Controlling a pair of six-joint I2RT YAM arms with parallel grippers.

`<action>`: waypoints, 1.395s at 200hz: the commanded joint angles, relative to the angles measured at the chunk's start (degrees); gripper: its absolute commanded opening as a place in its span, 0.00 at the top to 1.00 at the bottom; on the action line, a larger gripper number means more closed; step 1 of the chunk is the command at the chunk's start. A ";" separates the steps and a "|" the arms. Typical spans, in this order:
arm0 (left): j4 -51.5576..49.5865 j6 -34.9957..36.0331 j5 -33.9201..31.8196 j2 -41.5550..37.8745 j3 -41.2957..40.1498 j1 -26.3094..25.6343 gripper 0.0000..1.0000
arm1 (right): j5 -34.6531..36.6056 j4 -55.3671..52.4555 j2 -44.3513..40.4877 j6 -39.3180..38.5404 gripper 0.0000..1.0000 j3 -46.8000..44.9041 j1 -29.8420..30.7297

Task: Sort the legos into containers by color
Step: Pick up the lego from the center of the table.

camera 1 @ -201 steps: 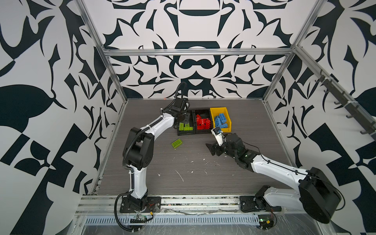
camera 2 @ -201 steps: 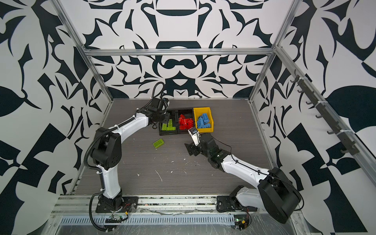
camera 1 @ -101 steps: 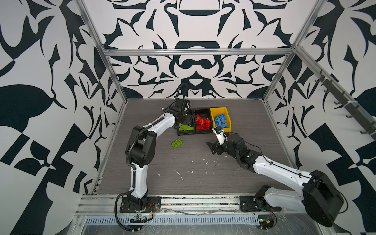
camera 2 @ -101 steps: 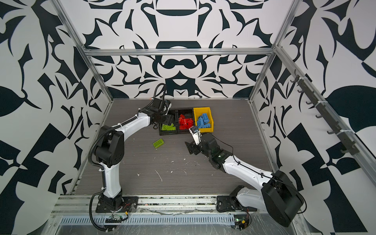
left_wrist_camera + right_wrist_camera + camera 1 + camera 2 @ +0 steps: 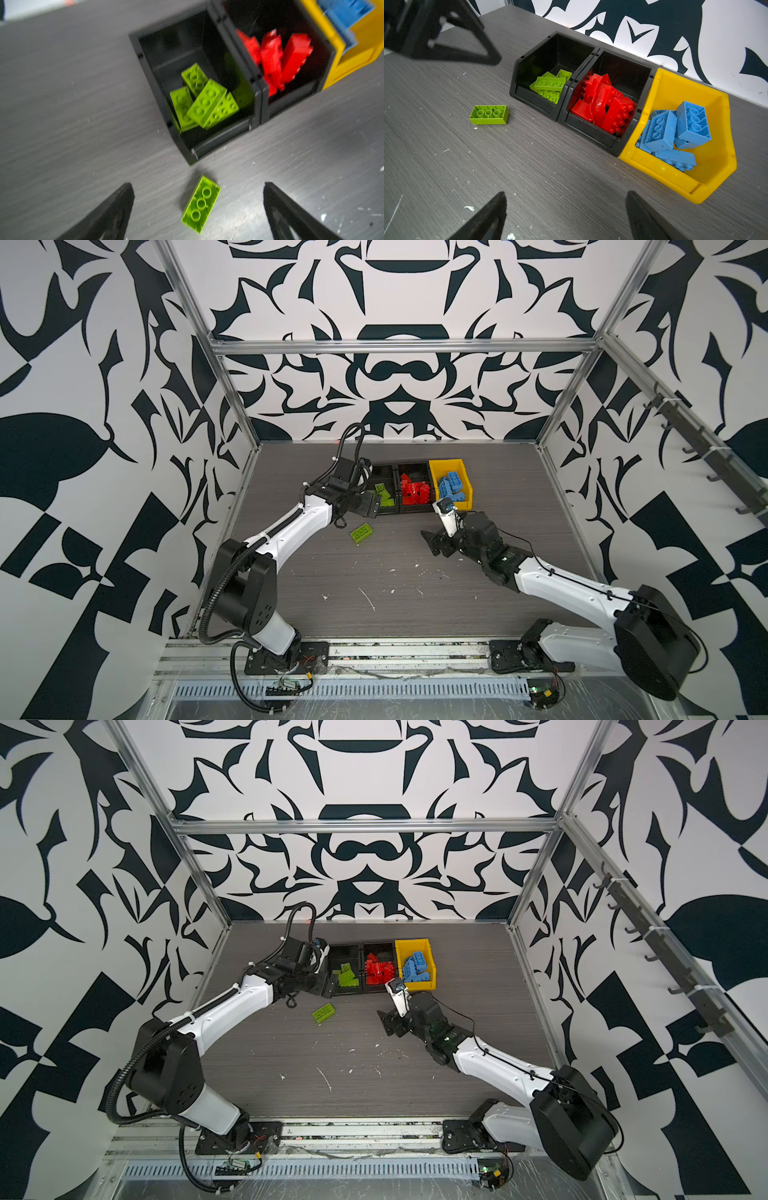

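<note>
Right wrist view, studded blue bricks (image 5: 658,133), glossy yellow bin (image 5: 720,135)

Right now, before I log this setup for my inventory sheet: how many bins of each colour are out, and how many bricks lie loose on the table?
Black bins: 2, the green-filled bin and the red-filled bin
Yellow bin: 1
Loose green brick, outside the bins: 1
Total: 4

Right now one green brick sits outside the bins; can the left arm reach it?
Probably yes: the loose green brick lies alone on the table, close before the open left gripper, nothing between.
</note>
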 commanded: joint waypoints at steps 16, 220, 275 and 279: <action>1.58 0.73 2.34 -0.64 -4.21 0.06 0.00 | -0.75 1.48 1.45 1.19 0.08 2.14 -0.05; -1.16 4.06 9.97 13.36 0.35 -0.13 0.00 | -1.10 0.31 3.04 0.67 0.08 3.00 -0.09; -0.90 0.99 11.22 10.85 -2.98 -0.30 0.07 | -1.37 -0.13 3.89 0.68 0.08 3.50 -0.03; -0.74 0.83 11.07 10.70 -3.26 -0.29 0.08 | -1.37 -0.16 3.92 0.73 0.08 3.50 -0.05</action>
